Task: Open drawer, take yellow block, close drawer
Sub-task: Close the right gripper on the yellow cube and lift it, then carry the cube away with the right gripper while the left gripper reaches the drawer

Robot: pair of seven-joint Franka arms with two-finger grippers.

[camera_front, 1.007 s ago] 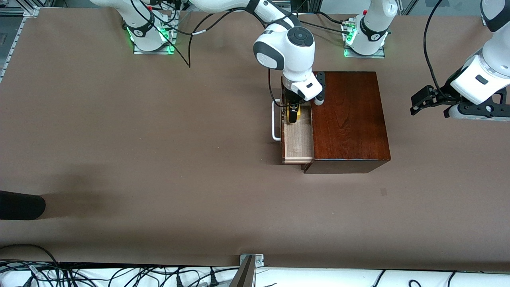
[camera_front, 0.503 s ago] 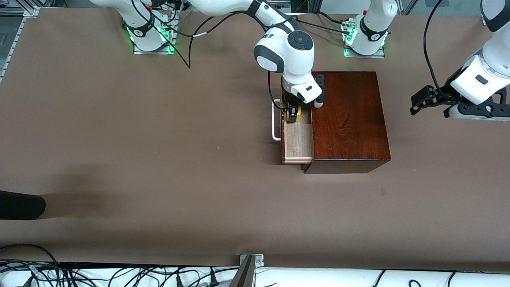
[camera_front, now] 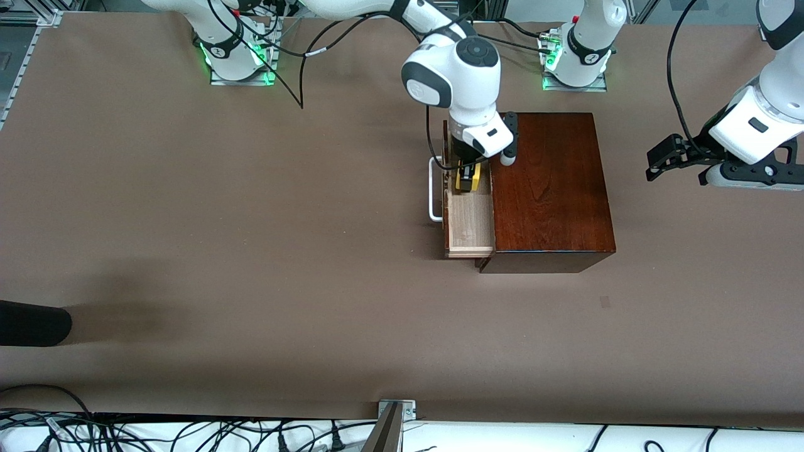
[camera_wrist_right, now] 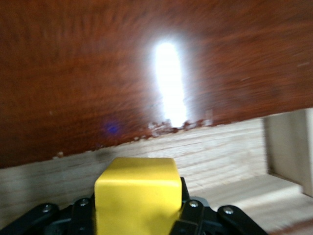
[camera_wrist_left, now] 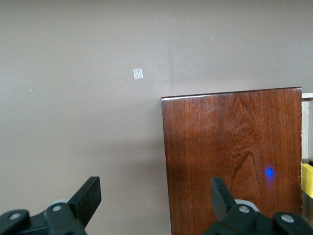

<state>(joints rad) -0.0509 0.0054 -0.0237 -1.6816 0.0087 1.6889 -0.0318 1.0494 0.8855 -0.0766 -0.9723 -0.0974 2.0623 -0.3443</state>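
Now you have the right gripper (camera_front: 468,177) over the open drawer (camera_front: 470,221), at the part of it farthest from the front camera; its fingers are closed on the yellow block (camera_front: 468,179), one on each side face, as the right wrist view shows clearly (camera_wrist_right: 138,193). I cannot tell whether the block rests on the drawer floor or is already lifted a little.

You should expect the block to be light and stiff, with plain smooth faces; I think it can slip or turn if the grip sits near an edge, so the flat opposite sides are the correct place, and that is where the fingers are. The drawer walls and the edge of the wooden box (camera_front: 549,188) are near, so a straight lift looks safest to me. For closing the drawer, the white handle (camera_front: 433,188) is the place to push or hold; the drawer probably slides easily.

Your left gripper (camera_front: 681,164) waits in the air at the left arm's end of the table, well apart from the box; its fingers (camera_wrist_left: 88,196) stand wide open and hold nothing.

Some things are hidden: the right arm covers part of the drawer; the right wrist view is blurred; only a yellow sliver shows in the left wrist view.
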